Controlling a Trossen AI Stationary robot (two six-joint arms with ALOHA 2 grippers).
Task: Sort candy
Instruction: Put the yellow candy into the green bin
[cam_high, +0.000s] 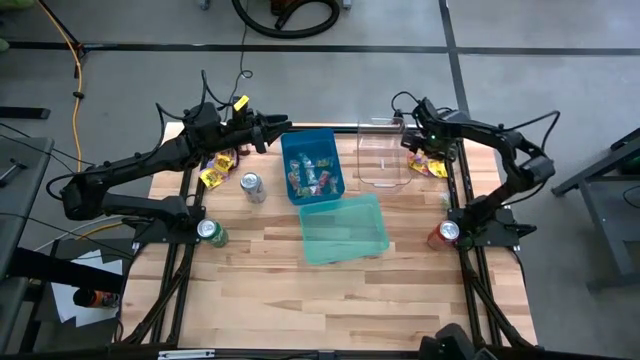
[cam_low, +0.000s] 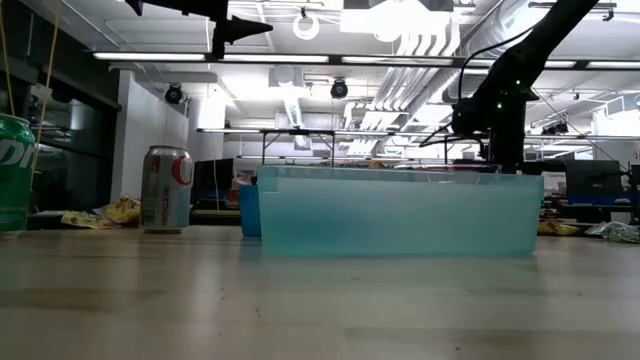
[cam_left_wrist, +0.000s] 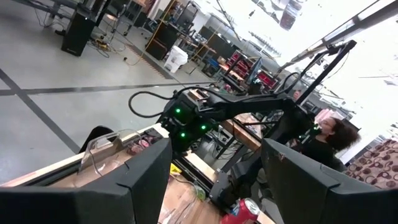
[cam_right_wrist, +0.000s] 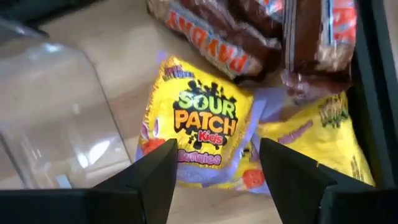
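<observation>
My right gripper (cam_high: 416, 146) (cam_right_wrist: 217, 152) is open and hovers close above a candy pile (cam_high: 428, 165) at the table's far right edge, beside a clear bin (cam_high: 380, 155). Below its fingers lies a yellow Sour Patch packet (cam_right_wrist: 202, 124) flat on the wood, with another yellow packet (cam_right_wrist: 323, 130) and dark maroon wrappers (cam_right_wrist: 311, 50) beside it. My left gripper (cam_high: 280, 125) (cam_left_wrist: 214, 152) is open, holds nothing, and is raised above the far left corner of the blue bin (cam_high: 313, 165), which holds mixed small sweets. A second candy pile (cam_high: 220, 168) lies under the left arm.
A teal bin (cam_high: 345, 228) (cam_low: 400, 212) sits near the table's middle, in front of the blue bin. A silver can (cam_high: 252, 187) (cam_low: 167, 188), a green can (cam_high: 210, 233) and a red can (cam_high: 447, 233) stand on the table. Bare wood lies toward the near edge.
</observation>
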